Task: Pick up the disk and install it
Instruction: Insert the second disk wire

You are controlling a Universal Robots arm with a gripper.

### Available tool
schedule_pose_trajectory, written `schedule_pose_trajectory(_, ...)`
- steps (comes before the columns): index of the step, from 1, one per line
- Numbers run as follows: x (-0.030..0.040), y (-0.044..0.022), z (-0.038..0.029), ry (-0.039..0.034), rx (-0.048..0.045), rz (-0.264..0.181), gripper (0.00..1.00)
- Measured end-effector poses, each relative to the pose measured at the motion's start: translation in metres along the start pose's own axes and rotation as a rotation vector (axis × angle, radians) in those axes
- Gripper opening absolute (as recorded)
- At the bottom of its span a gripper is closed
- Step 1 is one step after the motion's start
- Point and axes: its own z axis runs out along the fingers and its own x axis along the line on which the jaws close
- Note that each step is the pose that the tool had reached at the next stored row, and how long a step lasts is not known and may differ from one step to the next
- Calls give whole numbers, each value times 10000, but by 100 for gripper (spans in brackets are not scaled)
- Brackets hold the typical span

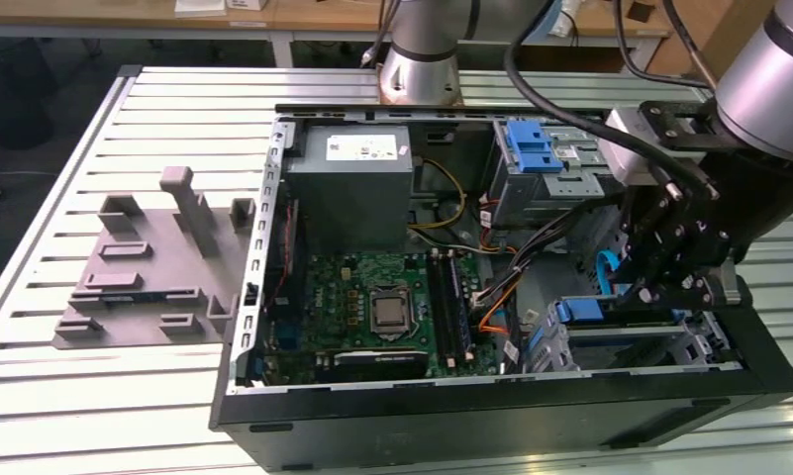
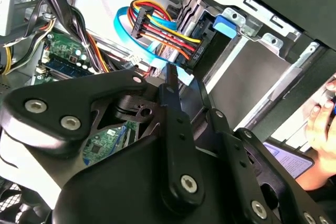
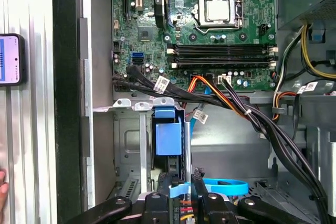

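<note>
1. Slatted metal worktop [image 1: 52, 416] carries open PC case [image 1: 502, 416].
2. Tool [image 1: 680, 282] sits low at case's exterior-view right, over drive bay.
3. Disk [image 3: 168, 139] stands in bay; blue bracket visible.
4. Tool open/closed: part open.

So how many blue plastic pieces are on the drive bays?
2: upper blue piece on the bay beside the power supply, lower blue piece by the arm. More may be hidden.

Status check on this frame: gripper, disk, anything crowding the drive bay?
Gripper low inside the case, at the drive bay. Disk's blue bracket sits in the bay. Fingers part open. Cable bundle crosses beside the bay.
</note>
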Motion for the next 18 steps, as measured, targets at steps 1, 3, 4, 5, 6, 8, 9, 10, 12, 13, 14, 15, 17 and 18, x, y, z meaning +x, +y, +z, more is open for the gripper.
schedule_pose_trajectory(1,0,0,-14,0,0,0,31)
schedule_pose_trajectory(3,0,0,-36,1,0,0,31)
schedule_pose_trajectory(4,0,0,-39,-2,-1,0,30)
schedule_pose_trajectory(5,0,0,-39,-3,-1,0,30)
schedule_pose_trajectory(6,0,0,-39,-4,-1,0,23)
schedule_pose_trajectory(8,0,0,-40,-2,-1,-1,17)
schedule_pose_trajectory(9,0,0,-40,-1,-1,-1,11)
schedule_pose_trajectory(10,0,0,-40,-2,-1,0,11)
schedule_pose_trajectory(12,0,0,-40,-2,-2,0,11)
schedule_pose_trajectory(13,0,0,-40,-2,-1,0,11)
schedule_pose_trajectory(14,0,0,-40,-3,-1,0,11)
schedule_pose_trajectory(15,0,0,-40,-2,-1,0,11)
schedule_pose_trajectory(17,0,0,-40,-3,-1,0,11)
schedule_pose_trajectory(18,0,0,-40,-3,-1,-1,11)
